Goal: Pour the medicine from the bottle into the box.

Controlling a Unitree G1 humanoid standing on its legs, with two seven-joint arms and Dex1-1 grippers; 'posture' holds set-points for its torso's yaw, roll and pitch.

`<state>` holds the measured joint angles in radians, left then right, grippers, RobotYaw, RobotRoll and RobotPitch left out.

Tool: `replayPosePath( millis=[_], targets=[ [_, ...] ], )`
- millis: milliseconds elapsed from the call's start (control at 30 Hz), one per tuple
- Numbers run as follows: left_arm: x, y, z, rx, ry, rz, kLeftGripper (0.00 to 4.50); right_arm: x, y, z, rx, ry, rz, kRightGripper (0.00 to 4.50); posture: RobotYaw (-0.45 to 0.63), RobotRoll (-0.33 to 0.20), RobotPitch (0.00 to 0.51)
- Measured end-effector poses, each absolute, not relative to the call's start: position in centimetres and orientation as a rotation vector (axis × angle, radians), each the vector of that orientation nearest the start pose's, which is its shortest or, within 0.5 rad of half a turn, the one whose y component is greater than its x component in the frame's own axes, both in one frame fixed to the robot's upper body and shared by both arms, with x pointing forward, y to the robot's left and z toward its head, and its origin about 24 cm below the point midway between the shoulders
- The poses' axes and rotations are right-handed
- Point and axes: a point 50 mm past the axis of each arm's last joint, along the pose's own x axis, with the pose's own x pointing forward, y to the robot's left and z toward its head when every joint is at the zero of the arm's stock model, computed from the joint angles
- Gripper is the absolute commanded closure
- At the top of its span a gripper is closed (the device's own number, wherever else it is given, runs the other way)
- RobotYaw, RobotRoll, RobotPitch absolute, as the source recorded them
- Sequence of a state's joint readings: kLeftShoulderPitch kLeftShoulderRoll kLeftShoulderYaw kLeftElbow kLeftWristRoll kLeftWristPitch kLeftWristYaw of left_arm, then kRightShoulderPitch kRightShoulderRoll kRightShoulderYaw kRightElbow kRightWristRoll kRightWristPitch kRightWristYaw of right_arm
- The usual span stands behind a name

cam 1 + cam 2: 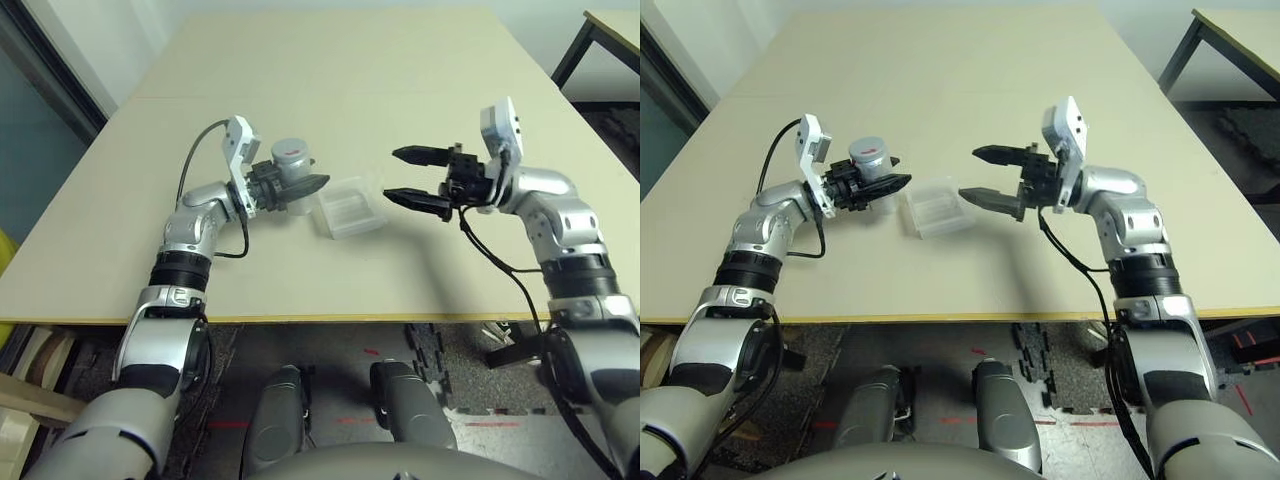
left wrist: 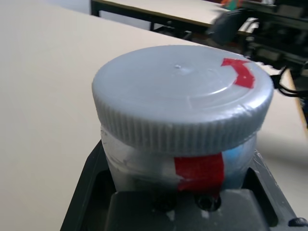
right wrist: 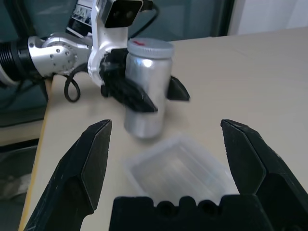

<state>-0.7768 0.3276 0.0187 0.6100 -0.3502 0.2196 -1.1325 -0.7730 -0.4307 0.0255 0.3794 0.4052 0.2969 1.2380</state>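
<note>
The small silver-grey cylindrical pill bottle point(image 1: 290, 172), with its ribbed grey screw cap and red tape mark, stands upright and lifted off the beige table point(image 1: 330, 80), clamped between the black fingers of the left gripper point(image 1: 300, 188). The shallow square clear-plastic box point(image 1: 349, 207) lies on the table between the bottle and the right gripper point(image 1: 418, 176), whose pointed fingers are spread wide, holding nothing

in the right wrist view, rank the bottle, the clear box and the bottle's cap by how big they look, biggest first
1. The clear box looks largest, though it lies nearer the camera than the bottle, which may flatter it.
2. The bottle, upright in the left gripper, comes a fairly close second.
3. The cap is clearly smallest.
</note>
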Motion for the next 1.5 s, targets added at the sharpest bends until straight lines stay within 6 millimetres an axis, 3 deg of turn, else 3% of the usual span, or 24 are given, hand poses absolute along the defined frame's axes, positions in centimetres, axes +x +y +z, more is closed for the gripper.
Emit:
replayPosePath(
  millis=[200,833,1500],
  targets=[
    [35.7,13.8,14.1,-0.060,0.019,-1.180,1.79,34.9,-12.4,19.2,-0.031,-0.030,1.364,0.00,-0.20,0.000,0.075],
    [35.5,12.7,13.9,-0.038,0.013,-1.217,1.79,36.1,-8.4,19.8,0.035,0.016,1.435,0.00,-0.19,0.000,0.074],
    [35.7,11.9,14.5,-0.023,-0.006,-1.234,1.79,36.5,-7.4,19.2,0.034,0.035,1.438,0.00,-0.19,0.000,0.077]
  ],
)
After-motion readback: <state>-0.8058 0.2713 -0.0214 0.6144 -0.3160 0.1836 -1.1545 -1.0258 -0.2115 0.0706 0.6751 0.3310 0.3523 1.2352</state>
